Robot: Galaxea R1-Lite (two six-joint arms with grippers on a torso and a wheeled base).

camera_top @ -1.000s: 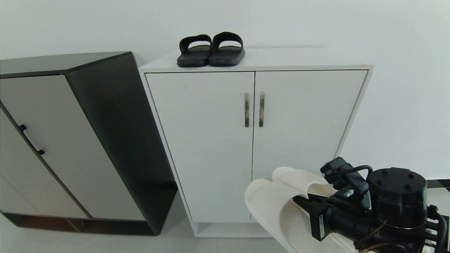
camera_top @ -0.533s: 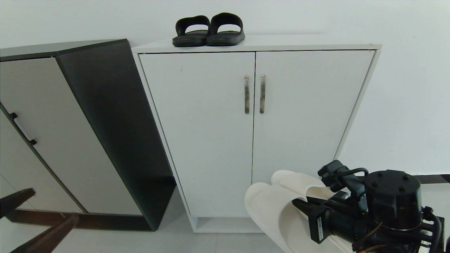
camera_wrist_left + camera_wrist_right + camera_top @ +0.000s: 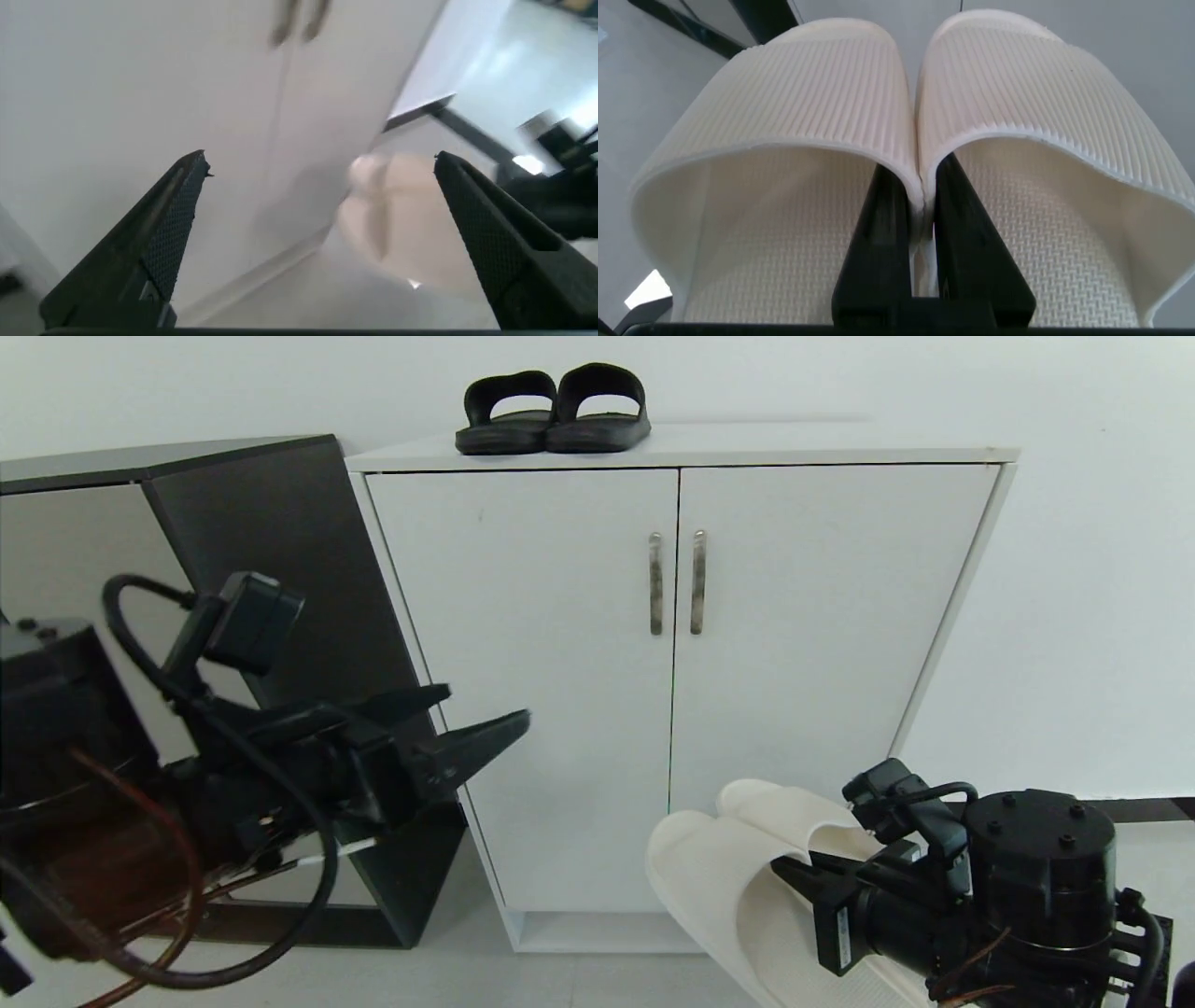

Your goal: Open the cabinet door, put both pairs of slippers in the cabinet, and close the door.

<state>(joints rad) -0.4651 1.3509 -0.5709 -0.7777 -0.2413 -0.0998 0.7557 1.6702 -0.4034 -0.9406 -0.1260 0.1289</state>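
My left pincer gapes at nine o'clock, cabinet doors shut; the twin handles sit so close I could hook both. My right pincer, five o'clock, pinches the white slippers by their inner edges; a jolt could drop one.

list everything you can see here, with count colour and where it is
white cabinet: 1, white, in the middle against the wall, both doors shut
handles: 2, silver metal, upright, side by side where the doors meet
black slippers: 1 pair, black, on top of the white cabinet, toward its left end
white slippers: 1 pair, cream white, held up low in front of the right door
dark cabinet: 1, black with grey front, left of the white cabinet
wall: white, behind both cabinets
floor: light grey, under the cabinets
left gripper: 1, black, open, raised before the left door
right gripper: 1, black, shut on the white slippers where their straps meet
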